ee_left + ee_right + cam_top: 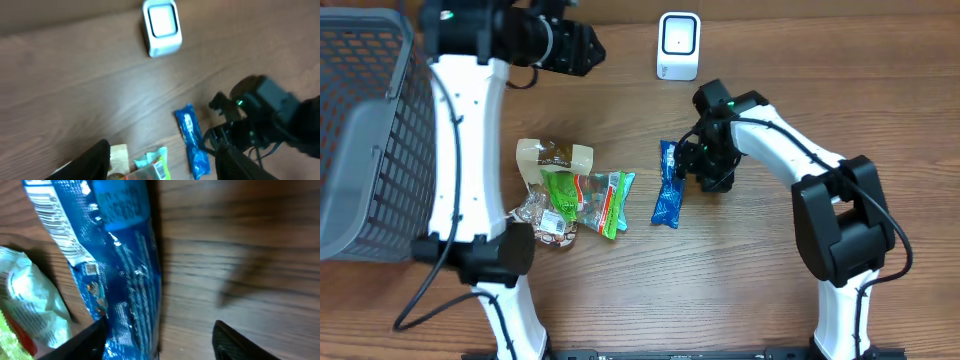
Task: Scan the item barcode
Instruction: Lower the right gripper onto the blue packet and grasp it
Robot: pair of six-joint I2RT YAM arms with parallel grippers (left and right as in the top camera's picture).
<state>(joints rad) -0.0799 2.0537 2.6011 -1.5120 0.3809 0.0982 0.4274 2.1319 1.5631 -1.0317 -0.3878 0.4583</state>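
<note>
Packet of crinkly blue plastic film (pixel 668 185) lies flat on the wooden table (pixel 770 290), under the right gripper (pixel 698 168), whose jaws stand spread above it. Likely light, soft and slippery: pinch mid-length, clear of the barcode (pixel 50 210). Left gripper (pixel 585 48) gapes empty.

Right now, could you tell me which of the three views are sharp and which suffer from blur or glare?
Overhead: sharp and evenly lit, the blue packet and scanner crisp. Left wrist: soft all over with motion blur, the scanner's face washed out white. Right wrist: very close, glare spots on the packet, the table smeared into streaks.
</note>
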